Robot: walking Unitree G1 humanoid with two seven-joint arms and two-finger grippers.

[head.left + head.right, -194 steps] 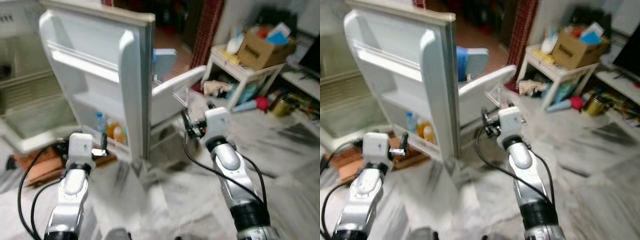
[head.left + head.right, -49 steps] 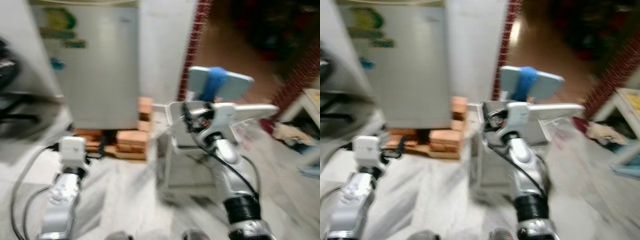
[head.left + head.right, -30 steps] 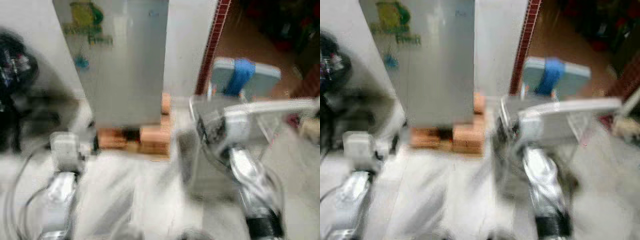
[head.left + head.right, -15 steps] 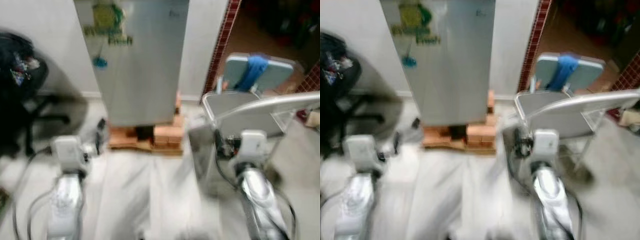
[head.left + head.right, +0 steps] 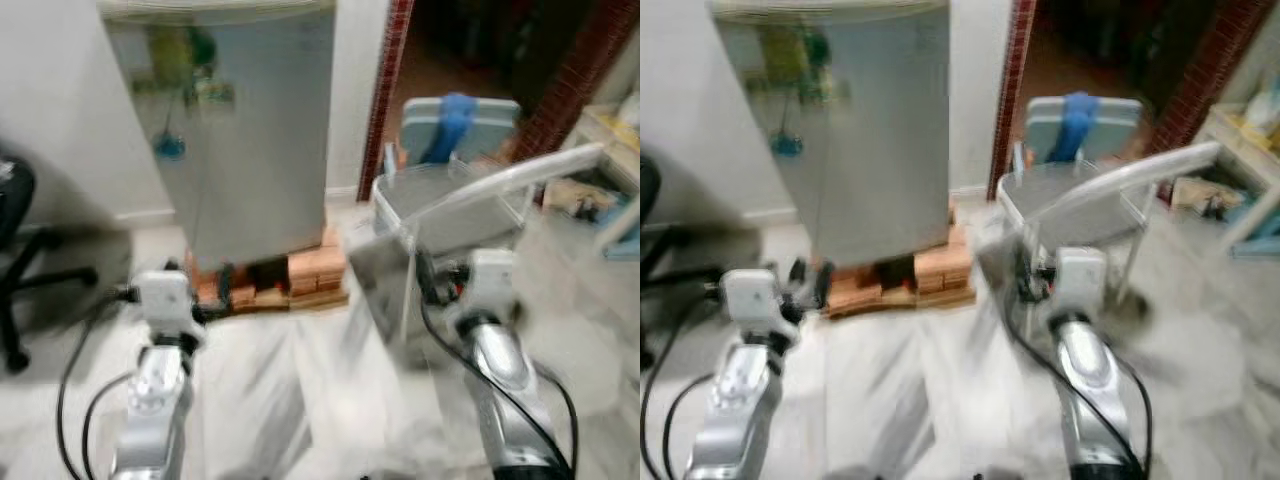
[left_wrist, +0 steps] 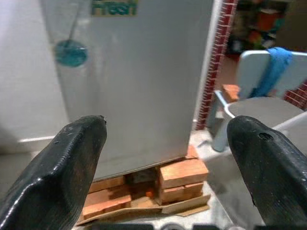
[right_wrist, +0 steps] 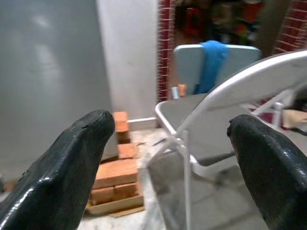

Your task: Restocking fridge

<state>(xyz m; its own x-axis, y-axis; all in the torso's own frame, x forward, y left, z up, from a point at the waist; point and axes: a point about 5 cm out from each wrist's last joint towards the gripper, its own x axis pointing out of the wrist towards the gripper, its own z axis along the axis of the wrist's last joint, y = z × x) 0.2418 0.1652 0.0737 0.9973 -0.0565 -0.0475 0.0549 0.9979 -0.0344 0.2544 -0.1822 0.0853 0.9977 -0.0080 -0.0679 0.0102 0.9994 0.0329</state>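
The grey fridge (image 5: 240,130) stands straight ahead with its door shut, a green sticker and a blue hanger on its front. It rests on orange bricks (image 5: 300,275) and a board. My left gripper (image 6: 165,122) is held low in front of the fridge's foot, open, with nothing between its fingers (image 6: 72,158). My right gripper (image 7: 170,117) is open and empty too, close to a grey folding chair (image 5: 450,200) to the right of the fridge. Both arms (image 5: 745,370) reach forward over the pale floor.
The folding chair stands with a blue cloth over its back, beside a red brick pillar (image 5: 385,80). A black office chair (image 5: 15,250) is at the far left. A white table (image 5: 610,130) with clutter is at the far right.
The fridge door that stood open 6.5 s ago is shut. The camera has swung round to face the fridge front, and the last half second shifted the view slightly. Both grippers stay open.
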